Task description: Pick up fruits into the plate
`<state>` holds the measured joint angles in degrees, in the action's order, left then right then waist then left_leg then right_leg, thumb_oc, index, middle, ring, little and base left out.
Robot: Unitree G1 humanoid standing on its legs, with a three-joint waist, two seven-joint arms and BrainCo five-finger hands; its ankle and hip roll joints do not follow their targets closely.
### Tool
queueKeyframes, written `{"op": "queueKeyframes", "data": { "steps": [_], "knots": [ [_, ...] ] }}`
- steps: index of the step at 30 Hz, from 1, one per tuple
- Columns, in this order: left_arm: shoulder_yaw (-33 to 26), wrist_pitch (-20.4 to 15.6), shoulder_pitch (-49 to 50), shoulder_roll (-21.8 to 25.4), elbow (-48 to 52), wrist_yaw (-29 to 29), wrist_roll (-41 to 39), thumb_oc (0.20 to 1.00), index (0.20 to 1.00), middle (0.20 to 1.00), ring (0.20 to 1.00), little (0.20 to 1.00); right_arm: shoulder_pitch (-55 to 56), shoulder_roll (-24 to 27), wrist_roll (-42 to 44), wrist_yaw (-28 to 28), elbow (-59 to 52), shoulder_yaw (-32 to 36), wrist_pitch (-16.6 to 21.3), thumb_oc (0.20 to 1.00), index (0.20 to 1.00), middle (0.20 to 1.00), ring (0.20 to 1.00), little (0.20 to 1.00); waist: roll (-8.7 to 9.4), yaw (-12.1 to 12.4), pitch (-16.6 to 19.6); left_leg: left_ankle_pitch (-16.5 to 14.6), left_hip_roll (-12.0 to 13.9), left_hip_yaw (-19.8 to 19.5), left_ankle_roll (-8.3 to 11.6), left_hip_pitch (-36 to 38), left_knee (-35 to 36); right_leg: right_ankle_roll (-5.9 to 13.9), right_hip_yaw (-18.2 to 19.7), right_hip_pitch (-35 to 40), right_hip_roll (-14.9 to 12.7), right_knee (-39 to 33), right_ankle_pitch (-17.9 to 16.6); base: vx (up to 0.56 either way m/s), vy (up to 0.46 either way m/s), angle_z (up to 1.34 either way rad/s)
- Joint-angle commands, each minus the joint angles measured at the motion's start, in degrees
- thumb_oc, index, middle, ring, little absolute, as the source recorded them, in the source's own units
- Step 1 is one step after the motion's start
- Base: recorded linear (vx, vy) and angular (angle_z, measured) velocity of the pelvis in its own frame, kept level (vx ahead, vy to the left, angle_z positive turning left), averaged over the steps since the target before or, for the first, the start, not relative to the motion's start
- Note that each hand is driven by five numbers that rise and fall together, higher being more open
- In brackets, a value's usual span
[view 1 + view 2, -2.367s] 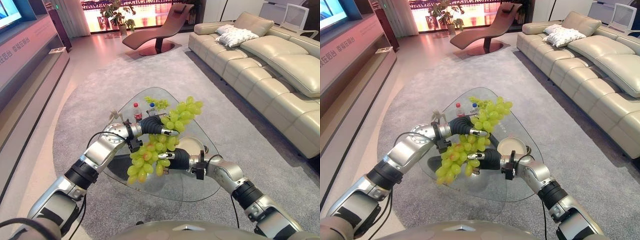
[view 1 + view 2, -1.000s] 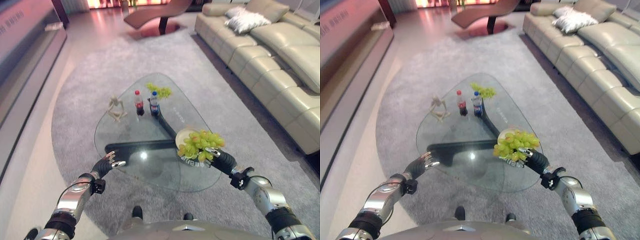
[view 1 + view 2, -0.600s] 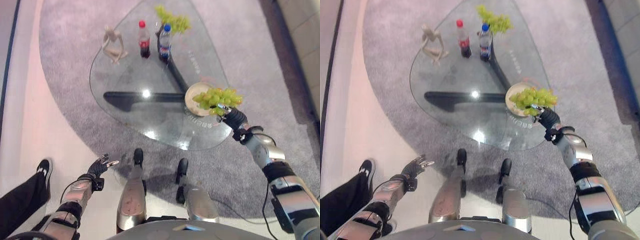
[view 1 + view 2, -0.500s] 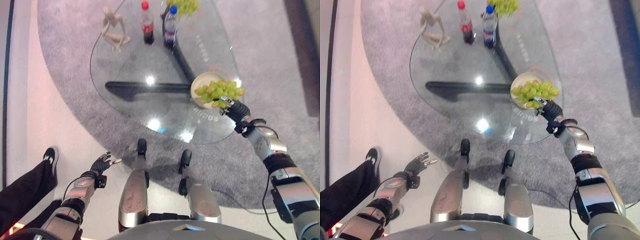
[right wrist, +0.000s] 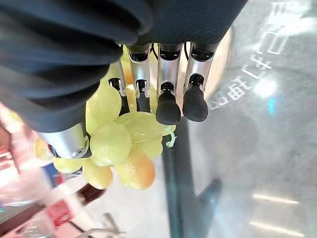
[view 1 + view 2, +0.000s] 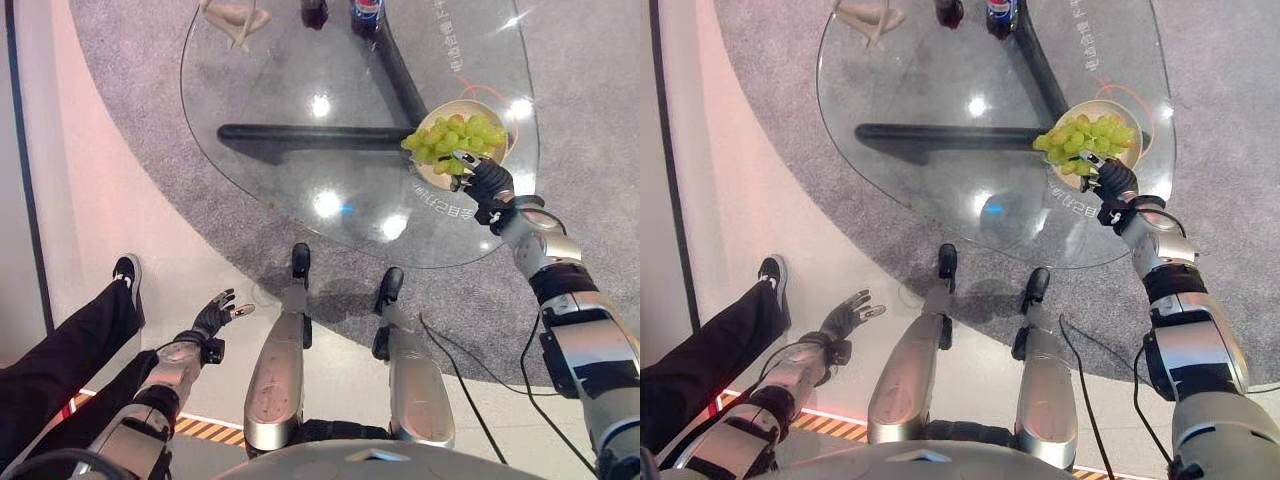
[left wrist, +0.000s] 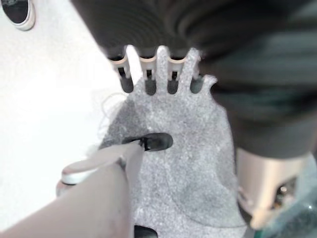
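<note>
Grapes (image 6: 458,138) held in the right hand (image 6: 482,180), bunch sprawled over the plate (image 6: 494,111) at the right edge of the glass tabletop (image 6: 280,90). Long axis of the bunch running across the plate, from the near-left rim toward the far-right rim, with the hand at the middle of its near side, just off the plate's near edge. In the right wrist view, some fingers (image 5: 167,106) straight past the bunch, thumb and other fingers curled in among the grapes (image 5: 124,144), so still gripping a few at the near side. Cannot tell from these views whether the bunch rests on the plate or hangs just above it.

Judged from this: fruit already placed where the task wants it, directly over the plate, so the coming move turns on straight down and release rather than any sideways travel. Most of the bunch lying away from the hand, toward the plate's far side; letting go should leave it inside the rim, though the near-left end overhangs the edge a little and could slip onto the glass.

Left hand (image 6: 217,314) well apart, low beside the body over the floor, fingers spread and relaxed, holding nothing. A person's leg and shoe (image 6: 124,270) near that side. Right hand far nearer the plate.
</note>
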<state>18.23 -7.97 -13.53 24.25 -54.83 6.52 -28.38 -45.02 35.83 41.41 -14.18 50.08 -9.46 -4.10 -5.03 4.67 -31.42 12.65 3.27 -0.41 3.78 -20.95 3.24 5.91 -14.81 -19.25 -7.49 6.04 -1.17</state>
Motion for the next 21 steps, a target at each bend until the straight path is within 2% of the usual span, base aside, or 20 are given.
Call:
{"op": "queueKeyframes", "data": {
  "steps": [1, 12, 13, 16, 21],
  "knots": [
    [1.8, -1.3, 0.16, -1.45, -0.34, -0.23, -2.06, 1.0, 1.0, 1.0, 1.0, 1.0, -3.88, 6.02, -1.17, 1.66, -0.26, -1.21, 0.71, 0.2, 0.2, 0.2, 0.2, 0.2, -0.91, -0.17, 1.63, -8.89, -4.75, 1.5, -2.07, -2.53, -7.99, -2.39, -0.4, -6.2, 1.33, 7.46, 1.86, -0.01, 0.016, 0.04],
    [3.59, -1.22, 0.46, -2.08, 2.12, -0.72, -2.93, 1.0, 1.0, 1.0, 1.0, 1.0, -8.7, 7.72, -7.17, 9.29, 5.74, -2.7, -5.25, 0.209, 0.209, 0.209, 0.209, 0.209, -2.54, 0.34, 1.63, -8.44, -4.94, 2.08, -2.04, -5.57, -8.36, -2.45, 0.11, -10.13, 1.14, 9.02, 2.05, -0.01, 0.006, 0.01],
    [3.74, -1.4, 0.52, -2.09, 2.27, -0.65, -2.95, 1.0, 1.0, 1.0, 1.0, 1.0, -8.93, 7.8, -7.26, 10.05, 6.11, -2.8, -5.5, 0.36, 0.36, 0.36, 0.36, 0.36, -2.65, 0.4, 1.63, -8.38, -4.96, 2.08, -2.03, -5.76, -8.45, -2.48, 0.12, -10.33, 1.15, 9.15, 2.03, 0.0, 0.0, 0.0],
    [4.18, -1.61, 0.49, -2.16, 2.94, -0.78, -3.41, 1.0, 1.0, 1.0, 1.0, 1.0, -9.26, 8.0, -7.16, 12.29, 6.85, -2.57, -5.57, 0.219, 0.219, 0.219, 0.219, 0.219, -2.98, 0.4, 1.63, -8.28, -4.93, 2.2, -2.06, -6.15, -8.51, -2.47, 0.19, -10.89, 1.2, 9.44, 2.02, 0.0, 0.0, 0.0],
    [4.72, -1.53, 0.39, -2.3, 3.39, -1.22, -3.71, 1.0, 1.0, 1.0, 1.0, 1.0, -9.91, 8.37, -5.55, 14.89, 7.16, -2.27, -4.73, 0.2, 0.2, 0.2, 0.2, 0.2, -3.24, 0.27, 1.63, -8.07, -4.92, 2.42, -2.02, -6.31, -8.29, -2.44, 0.39, -11.27, 1.29, 9.39, 1.86, 0.0, 0.001, -0.01]
  ]
}}
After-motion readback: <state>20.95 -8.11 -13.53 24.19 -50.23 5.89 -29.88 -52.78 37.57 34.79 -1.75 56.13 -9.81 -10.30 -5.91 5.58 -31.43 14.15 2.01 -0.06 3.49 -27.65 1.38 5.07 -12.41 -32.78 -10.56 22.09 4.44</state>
